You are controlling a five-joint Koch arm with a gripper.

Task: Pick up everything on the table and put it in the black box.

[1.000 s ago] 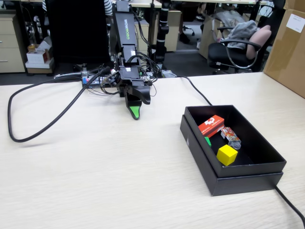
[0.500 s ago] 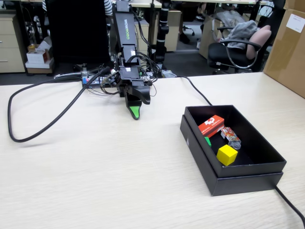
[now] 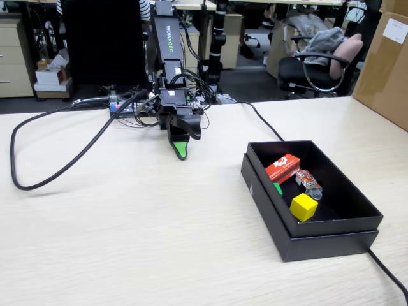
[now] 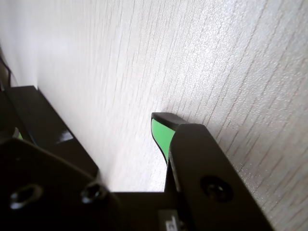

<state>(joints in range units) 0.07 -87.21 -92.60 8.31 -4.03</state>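
The black box (image 3: 262,199) sits on the table (image 3: 127,236) at the right of the fixed view. Inside it lie the red carton (image 3: 282,167), the yellow cube (image 3: 304,207) and the green cube (image 3: 278,189), which is mostly hidden by the box's left wall. My gripper (image 3: 190,145) hangs tip-down just above the bare tabletop, left of the box and well apart from it. It is open, with nothing between the jaws. In the wrist view the gripper (image 4: 82,103) shows one green-padded finger (image 4: 161,132) and a dark jaw spread to the left, with only wood grain between them.
A colourful packet (image 3: 308,183) also lies in the box. A thick black cable (image 3: 38,182) loops over the table's left side. Thinner cables run behind the box (image 3: 261,121) and off its near right corner (image 3: 389,271). A brown cardboard carton (image 3: 386,64) stands far right.
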